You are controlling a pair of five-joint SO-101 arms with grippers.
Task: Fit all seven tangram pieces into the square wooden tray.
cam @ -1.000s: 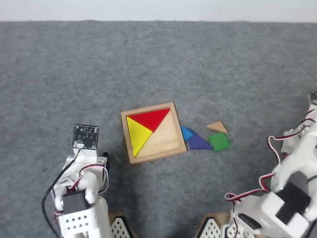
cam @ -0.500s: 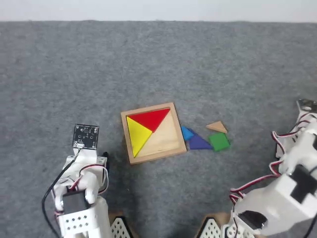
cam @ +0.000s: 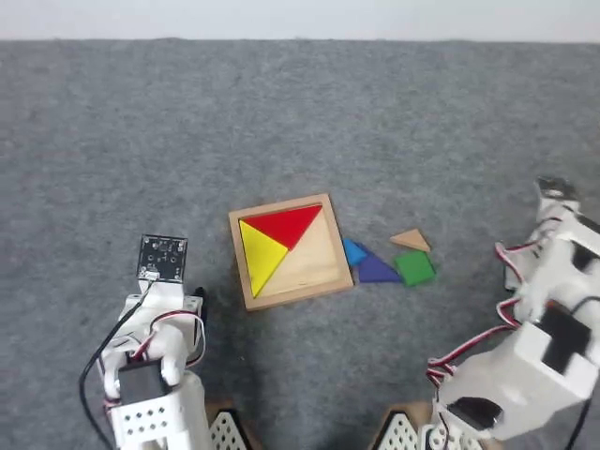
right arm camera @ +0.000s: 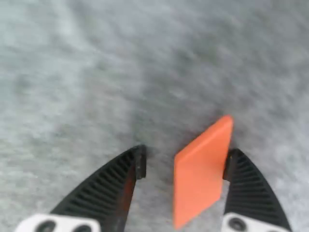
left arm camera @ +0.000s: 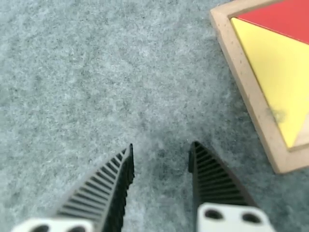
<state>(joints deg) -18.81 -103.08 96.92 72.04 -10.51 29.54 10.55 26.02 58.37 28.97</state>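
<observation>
Now, we see the tray (cam: pixel 278 205) lying near the middle of the grey bench (cam: pixel 394 122), turned a little off square. Inside it the red triangle (cam: pixel 284 223) fills the 12 o'clock part and the yellow triangle (cam: pixel 260 253) the 9 o'clock part, the two meeting along one edge; plain wood shows from 3 to 6 o'clock. At 3 o'clock of the tray four pieces lie on the bench. The blue piece (cam: pixel 353 251) is just beside the rim, the purple triangle (cam: pixel 378 270) is against the blue piece, and the green square (cam: pixel 414 268) is just beside the purple one. The tan triangle (cam: pixel 411 240) lies near the square, at its 12 o'clock. We find the left pincer (left arm camera: pixel 162 145) at 8 o'clock of the tray, spread over the bench and gripping nothing. The right arm (cam: pixel 548 309) stands at 4 o'clock, well beyond the loose pieces. Its right pincer (right arm camera: pixel 187 150) is spread too. The orange piece (right arm camera: pixel 203 169) sits tilted between the fingers, touching one and apart from the other. We cannot tell whether that piece rests on the bench.
</observation>
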